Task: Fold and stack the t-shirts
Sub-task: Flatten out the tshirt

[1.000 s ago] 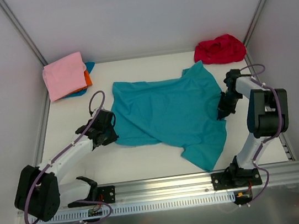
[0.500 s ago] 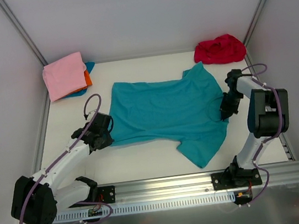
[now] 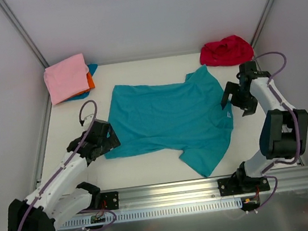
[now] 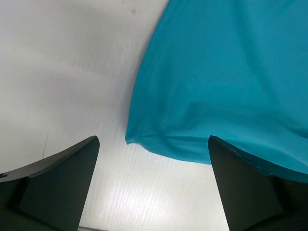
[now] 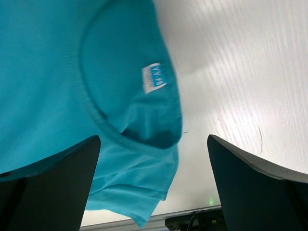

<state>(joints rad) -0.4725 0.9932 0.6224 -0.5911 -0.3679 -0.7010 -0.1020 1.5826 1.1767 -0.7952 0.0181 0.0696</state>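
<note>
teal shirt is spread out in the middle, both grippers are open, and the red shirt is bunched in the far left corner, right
Not quite. The top external view shows the red t-shirt bunched in the far right corner, not the left. The teal t-shirt is spread out in the middle, and the left gripper and right gripper are both open.

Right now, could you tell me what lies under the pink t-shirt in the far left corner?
Beneath the pink t-shirt, an orange t-shirt and a blue t-shirt peek out along its right edge. Their covered parts, and anything else underneath, are hidden.
</note>
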